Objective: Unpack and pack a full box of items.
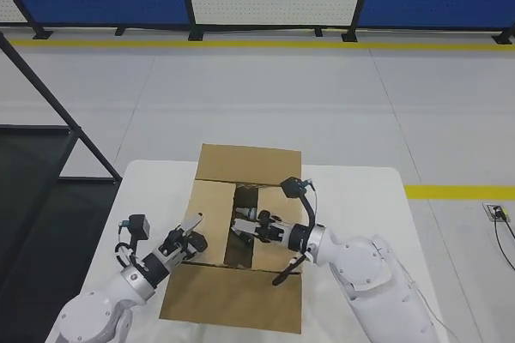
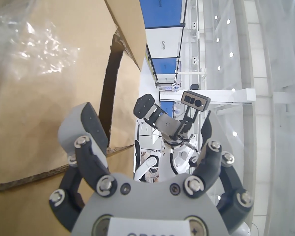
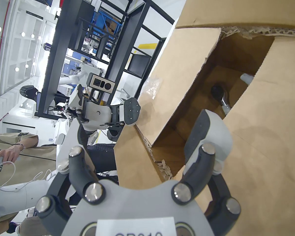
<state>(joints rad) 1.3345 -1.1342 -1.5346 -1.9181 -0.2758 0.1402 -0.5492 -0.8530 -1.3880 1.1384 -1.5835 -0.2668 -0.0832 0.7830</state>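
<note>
A brown cardboard box (image 1: 240, 283) sits mid-table with its top flaps partly raised, leaving a dark opening (image 1: 239, 236). Inside I make out a dark round item (image 3: 217, 90) and a white item (image 3: 247, 78). My right gripper (image 1: 243, 226) hovers at the opening, open; in its wrist view the right gripper (image 3: 142, 138) straddles a flap's corrugated edge (image 3: 147, 146) without clamping it. My left gripper (image 1: 191, 237) stands open at the box's left flap. In its own view the left gripper (image 2: 150, 128) has one finger (image 2: 88, 124) lying over the cardboard beside a dark slit (image 2: 110, 92).
Crinkled clear film (image 2: 27, 42) clings to the box's left flap. The white table (image 1: 360, 197) has bare room right of the box and a narrower strip on the left. A black metal frame (image 1: 34, 103) stands off the table's left side.
</note>
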